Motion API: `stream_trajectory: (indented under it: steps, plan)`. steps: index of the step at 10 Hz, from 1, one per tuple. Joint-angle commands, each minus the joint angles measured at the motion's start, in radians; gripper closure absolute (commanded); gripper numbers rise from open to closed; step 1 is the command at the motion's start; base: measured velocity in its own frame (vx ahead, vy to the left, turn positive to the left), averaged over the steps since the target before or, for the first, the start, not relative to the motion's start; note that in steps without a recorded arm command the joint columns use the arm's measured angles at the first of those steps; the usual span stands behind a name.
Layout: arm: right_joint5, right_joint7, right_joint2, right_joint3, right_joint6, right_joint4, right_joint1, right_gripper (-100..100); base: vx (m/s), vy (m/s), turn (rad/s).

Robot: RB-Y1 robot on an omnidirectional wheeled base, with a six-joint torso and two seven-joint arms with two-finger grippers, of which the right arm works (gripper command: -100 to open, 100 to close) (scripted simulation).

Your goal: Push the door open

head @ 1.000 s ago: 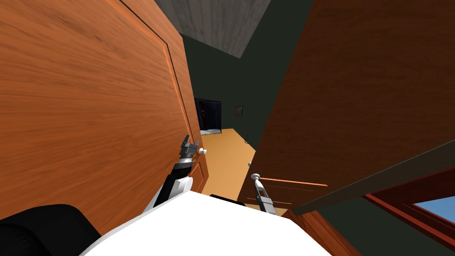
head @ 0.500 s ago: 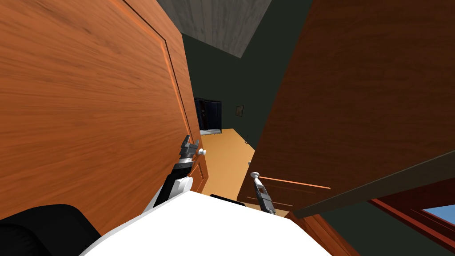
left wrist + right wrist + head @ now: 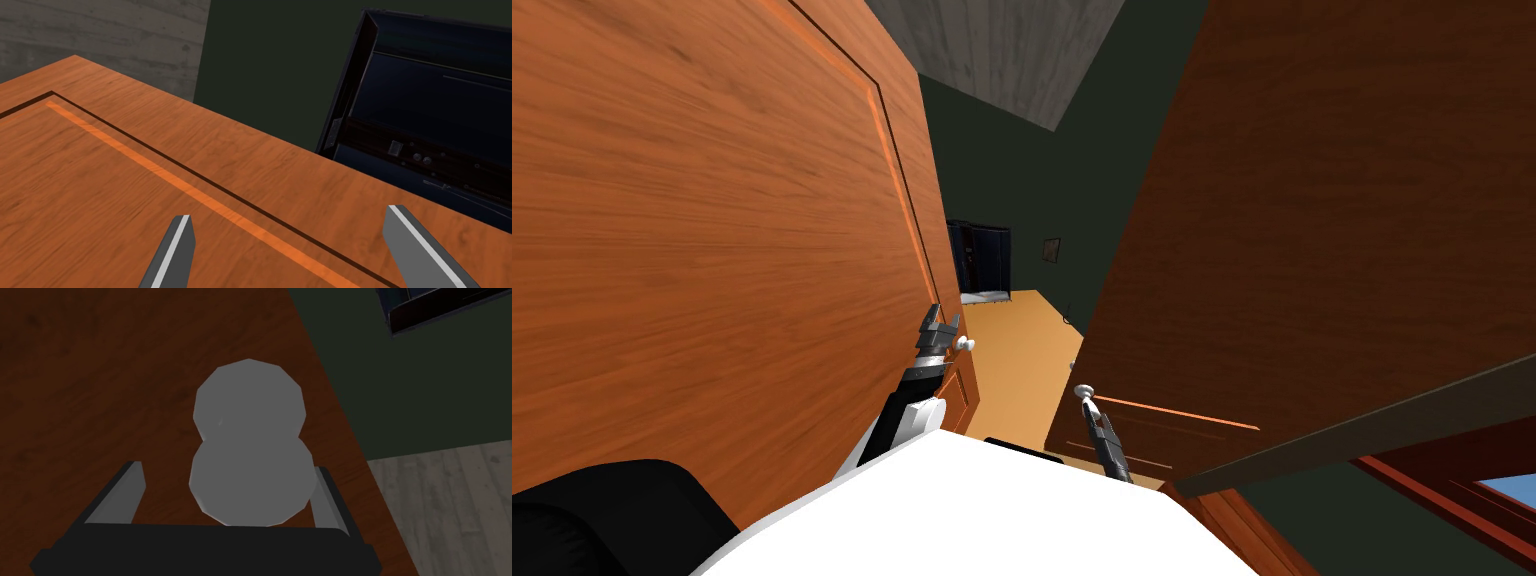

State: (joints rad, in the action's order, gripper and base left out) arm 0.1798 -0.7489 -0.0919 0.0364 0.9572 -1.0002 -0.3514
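Doors hang ajar: the left door (image 3: 712,250) close on the robot's left, the right door (image 3: 1312,250) angled away, orange floor (image 3: 1017,350) between them. The right gripper (image 3: 1091,408) has its fingers spread either side of the right door's pale knob (image 3: 250,438), not clamped. The left gripper (image 3: 943,318), fingers apart, points along the left door's panel.

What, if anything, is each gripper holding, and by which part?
Nothing is clamped. The right gripper, open, straddles the right door's grey-white knob, one finger clear of it. The left gripper, open, faces the left door.
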Motion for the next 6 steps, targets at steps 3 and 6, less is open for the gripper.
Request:
stream_trajectory:
  steps: [3, 6]
  plan:
    - [-0.032, 0.090, -0.006, 0.023, -0.007, 0.011, 0.024, 100, 0.027, -0.010, -0.002]
    - [-0.052, 0.164, -0.003, 0.028, -0.010, 0.029, 0.045, 100, 0.021, -0.008, -0.014]
